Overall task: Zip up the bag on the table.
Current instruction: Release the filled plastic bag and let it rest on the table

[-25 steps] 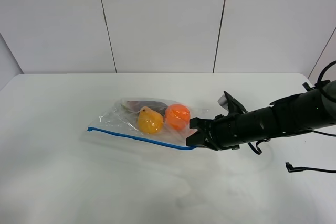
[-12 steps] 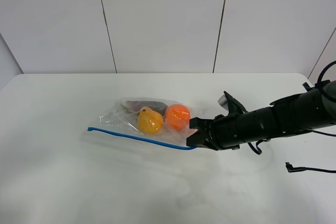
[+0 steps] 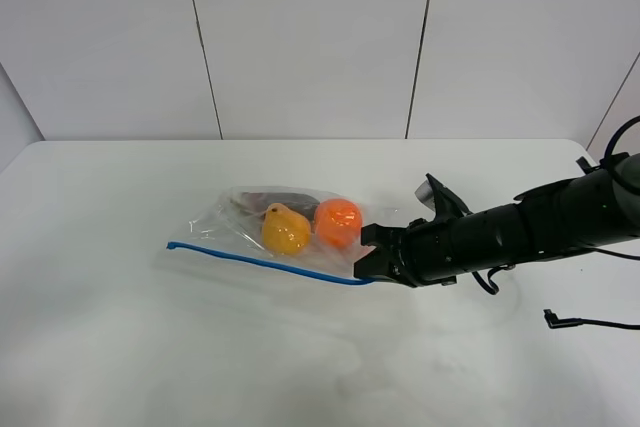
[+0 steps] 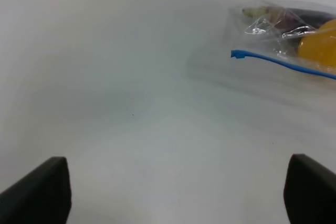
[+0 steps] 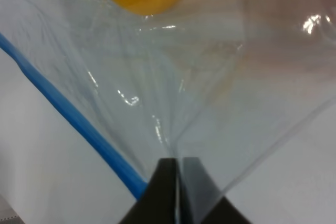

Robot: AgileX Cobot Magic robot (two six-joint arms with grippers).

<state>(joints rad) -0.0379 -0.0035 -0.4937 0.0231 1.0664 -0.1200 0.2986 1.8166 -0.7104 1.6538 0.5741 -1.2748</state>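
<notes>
The clear crinkly bag (image 3: 262, 225) lies on the white table (image 3: 150, 347), with a yellow fruit (image 3: 285, 230) and an orange fruit (image 3: 338, 222) inside. Its blue zip strip (image 3: 265, 263) runs along the near edge. My right gripper (image 3: 368, 259) is shut on the bag's right corner beside the strip's end; the right wrist view shows the fingertips (image 5: 167, 179) pinching the plastic (image 5: 178, 103) next to the strip (image 5: 79, 124). My left gripper (image 4: 170, 192) is open over bare table, well apart from the bag's left end (image 4: 283, 35). The left arm is out of the exterior view.
A black cable (image 3: 585, 323) lies on the table at the right, near the right arm (image 3: 530, 222). White wall panels stand behind the table.
</notes>
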